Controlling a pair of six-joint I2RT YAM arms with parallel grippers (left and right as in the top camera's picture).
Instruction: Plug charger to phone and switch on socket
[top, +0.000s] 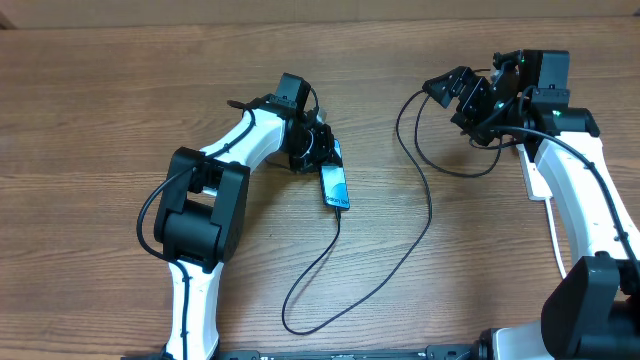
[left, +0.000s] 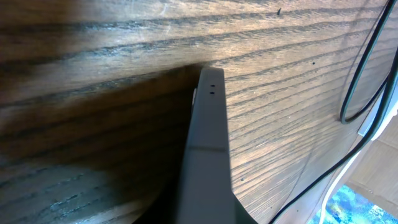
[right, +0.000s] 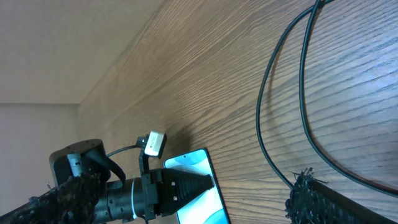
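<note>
Progress looks roughly halfway from where I'm standing. The slim dark-edged smartphone with the light blue screen (top: 335, 187) is held tilted just above the brown wood-grain table (top: 100, 100). The long thin black charger cable (top: 430, 205) runs right up to the phone's end away from the left gripper (top: 318, 150), so it looks plugged in, though I can't make out the connector tip itself.

From the phone the cable loops off, swings out to the right and climbs toward the right gripper (top: 462, 97). That one's black textured pads sit apart with nothing between them, going by its wrist view. The left gripper sits at the other end of the phone, pinching it.

Left to do, I reckon: the white oblong power strip (top: 535, 178), well right of the phone and half hidden under the right arm, needs switching on. Its switches aren't visible, nor whether the plug is in.
</note>
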